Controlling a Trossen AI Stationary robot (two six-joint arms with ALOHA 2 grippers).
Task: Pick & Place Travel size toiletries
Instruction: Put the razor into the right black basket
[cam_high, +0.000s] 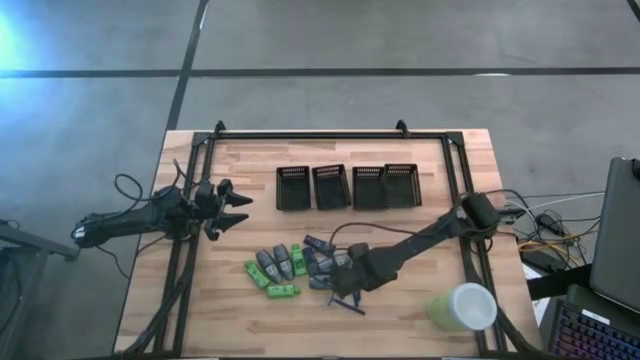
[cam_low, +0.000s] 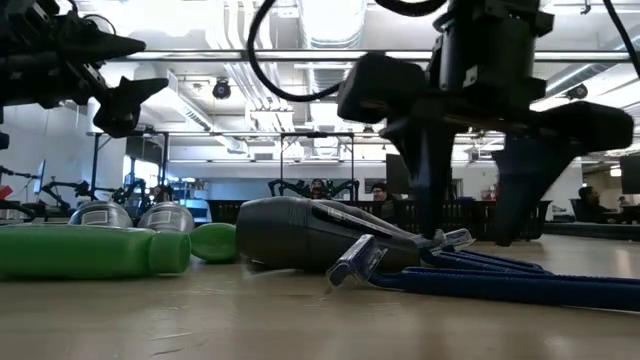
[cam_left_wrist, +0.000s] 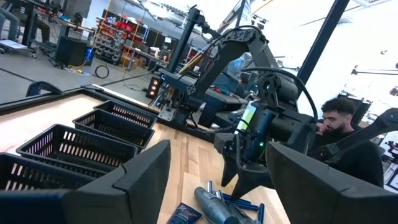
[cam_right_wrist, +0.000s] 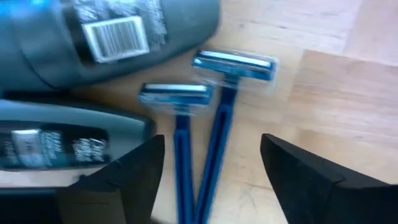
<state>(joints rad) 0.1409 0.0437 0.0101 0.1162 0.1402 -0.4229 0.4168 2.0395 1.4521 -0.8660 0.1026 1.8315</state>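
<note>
The toiletries lie in a loose heap on the table: green packets (cam_high: 283, 291), grey tapered tubes (cam_high: 270, 263) and thin dark blue razors (cam_high: 346, 301). My right gripper (cam_high: 343, 287) is open and points down over the razors. In the right wrist view, two blue razors (cam_right_wrist: 214, 112) lie flat side by side between its fingers (cam_right_wrist: 124, 180), heads away, with grey tubes (cam_right_wrist: 93, 37) beside them. The low view shows its fingers (cam_low: 435, 180) standing on either side of the razor handles (cam_low: 500, 285). My left gripper (cam_high: 233, 210) waits open above the table's left part.
Four black mesh bins (cam_high: 347, 186) stand in a row toward the far edge. A large pale green-white cup (cam_high: 462, 307) lies near the right near corner. A black frame (cam_high: 455, 160) borders the table. People (cam_left_wrist: 339, 124) sit beyond the far side.
</note>
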